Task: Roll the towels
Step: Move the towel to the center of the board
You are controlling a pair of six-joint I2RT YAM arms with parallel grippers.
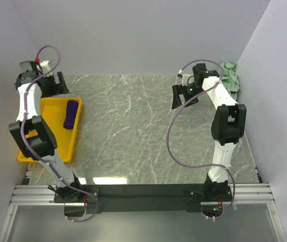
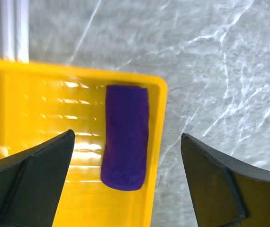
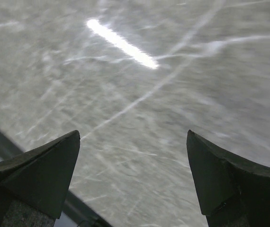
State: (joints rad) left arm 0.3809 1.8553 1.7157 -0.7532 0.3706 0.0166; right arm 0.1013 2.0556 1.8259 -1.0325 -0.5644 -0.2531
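While the purple towel (image 1: 72,114) lies rolled into a short, snug cylinder inside the yellow tray (image 1: 50,151) at the left of the overhead view, the mint-green towel (image 1: 230,79) sits unrolled in a crumpled heap at the upper right, on the far corner of the grey marbled counter (image 1: 133,131) against the side wall. The roll rests close to the tray's right rim, in its far half, lengthwise along that rim. The left fingers (image 1: 60,83) hang above the tray's far end, spread wide and gripping nothing. In the left wrist view they frame the roll from above, one dark tip at lower left (image 2: 31,179), the other at lower right, and the towel lies free on the tray floor. The right fingers (image 1: 177,98) are just as wide apart and empty, and their own camera shows only bare counter between the two tips (image 3: 35,175). They stand to the left of the green heap, clear of it.
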